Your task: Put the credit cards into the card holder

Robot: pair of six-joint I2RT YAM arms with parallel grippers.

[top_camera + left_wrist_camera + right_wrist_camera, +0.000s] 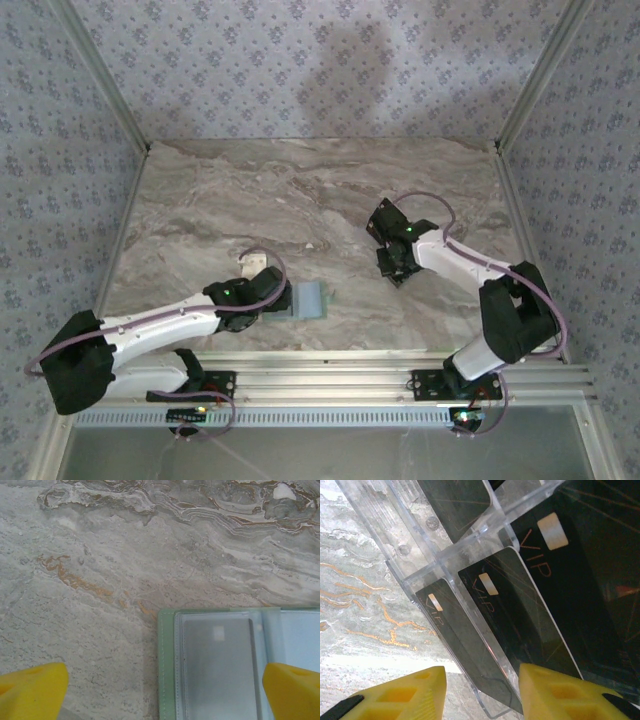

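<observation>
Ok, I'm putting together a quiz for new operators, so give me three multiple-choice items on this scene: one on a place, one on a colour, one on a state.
1. Where are the black cards?
A. in a cardboard box
B. in a metal bowl
C. in a clear plastic rack

2. What colour is the card holder?
A. red
B. pale green
C. black

3. The card holder is:
A. lying open
B. snapped shut
C. standing on end

Answers:
1. C, the right wrist view shows them slotted between clear dividers.
2. B, its stitched border is pale green.
3. A, its clear pockets face up on the table.
</observation>
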